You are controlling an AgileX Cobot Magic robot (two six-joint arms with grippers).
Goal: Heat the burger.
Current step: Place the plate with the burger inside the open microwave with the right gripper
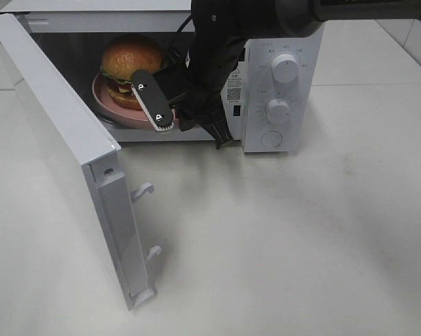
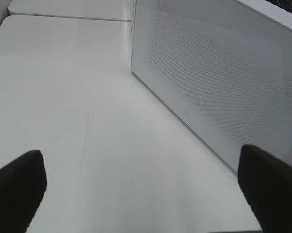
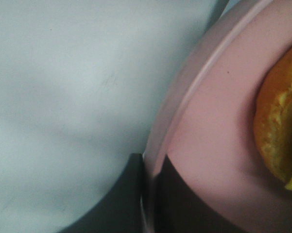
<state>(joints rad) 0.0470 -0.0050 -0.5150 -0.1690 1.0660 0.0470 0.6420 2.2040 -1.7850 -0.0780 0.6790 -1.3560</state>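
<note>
Exterior high view: burger [image 1: 131, 59] on pink plate [image 1: 122, 117] already inside the microwave [image 1: 280, 133] cavity, door [image 1: 56, 119] swung wide. Right end effector [image 3: 149, 194] pinched shut on the plate rim (bun near it in the right wrist view); left end effector [image 2: 143, 189] spread fully, holding nothing, over the surface [image 2: 87, 121] beside a white perforated panel [image 2: 218, 82]. Loading judged nearly done; left to do: letting go, withdrawing, shutting the door, setting the dials [image 1: 285, 68]

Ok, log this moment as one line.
door open | burger on pink plate in microwave | right pincer shut on plate rim | left pincer open
</note>
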